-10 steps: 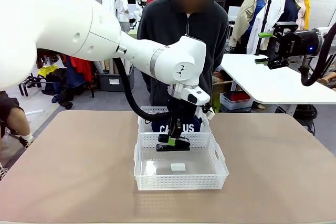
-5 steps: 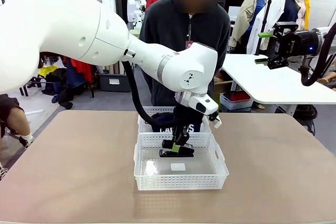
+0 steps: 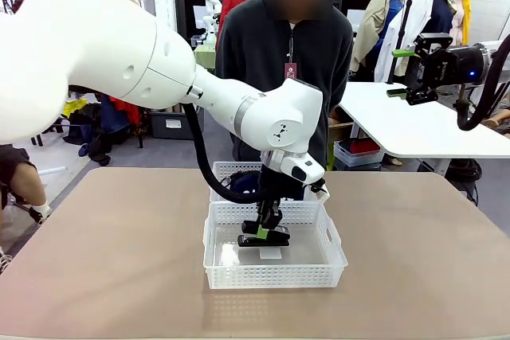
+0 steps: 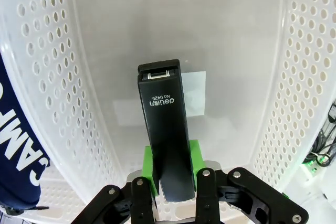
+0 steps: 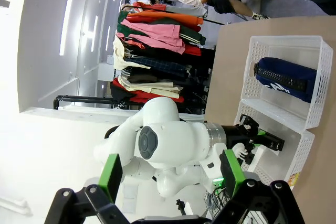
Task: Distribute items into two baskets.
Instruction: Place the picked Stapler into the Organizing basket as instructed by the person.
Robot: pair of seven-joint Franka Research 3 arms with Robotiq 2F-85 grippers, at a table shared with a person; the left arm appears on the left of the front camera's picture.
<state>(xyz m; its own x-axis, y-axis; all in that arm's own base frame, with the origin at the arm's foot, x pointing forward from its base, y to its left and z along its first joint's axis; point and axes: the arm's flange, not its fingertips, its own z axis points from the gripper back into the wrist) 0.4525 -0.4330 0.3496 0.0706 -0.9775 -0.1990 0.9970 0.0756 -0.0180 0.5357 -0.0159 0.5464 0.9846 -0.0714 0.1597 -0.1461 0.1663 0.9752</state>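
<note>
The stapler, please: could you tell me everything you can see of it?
The stapler is small, black and slim, seemingly plastic, with white "deli" print on top and a metal slot at its tip. The left pincer is shut on its rear end between green pads, holding it roughly level inside the near basket, above the floor.

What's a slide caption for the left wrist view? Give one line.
Left gripper holds the black stapler over the near white basket.
</note>
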